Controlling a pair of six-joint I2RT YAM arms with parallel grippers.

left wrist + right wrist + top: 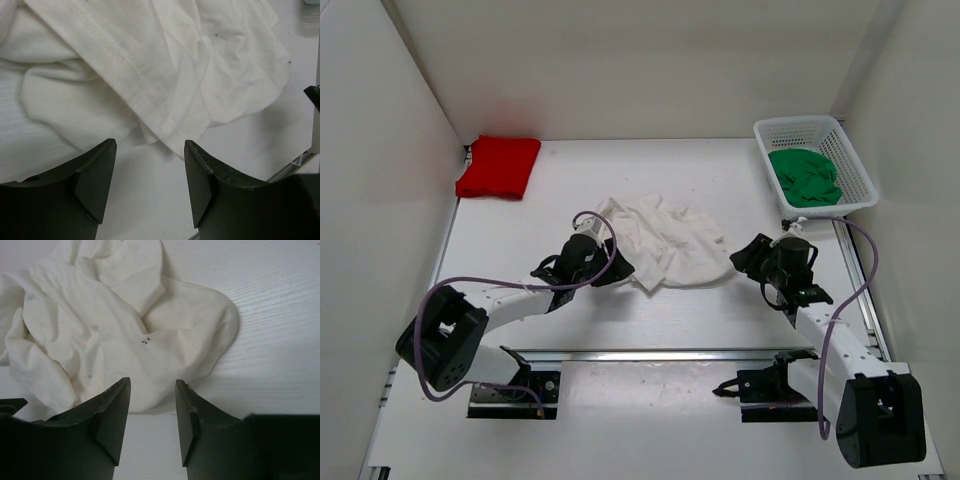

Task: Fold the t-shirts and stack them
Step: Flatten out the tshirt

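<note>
Loosely crumpled, white t-shirt (665, 245) stretches left-to-right (hem toward left pincer (150, 150)).

The right gripper (152, 385) hung with its two dark fingers (112, 420) parted and nothing between them. Their tips stood over the near edge of the white t-shirt (100, 330); whether they touched it was unclear. The shirt lay crumpled on the pale wood-grain desk (280, 315), its folds bunched to the left and a rounded lobe spreading right. Two tiny dark specks marked its middle.
</note>
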